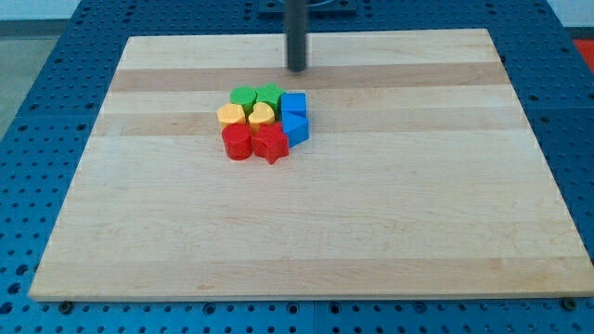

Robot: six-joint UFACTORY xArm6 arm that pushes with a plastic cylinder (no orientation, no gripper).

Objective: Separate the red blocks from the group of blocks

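A tight group of blocks sits on the wooden board (306, 232), a little left of centre and toward the view's top. Two red blocks form its bottom row: a round red block (237, 142) and a red star-shaped block (270, 144). Above them lie a yellow block (230, 115) and a yellow heart-shaped block (262, 116). Above those are a green round block (243, 96) and a second green block (269, 95). A blue cube (293, 103) and a second blue block (296, 127) make up the right side. My tip (296, 70) stands just above the group, apart from it.
The board lies on a blue perforated table (56, 83) that surrounds it on all sides.
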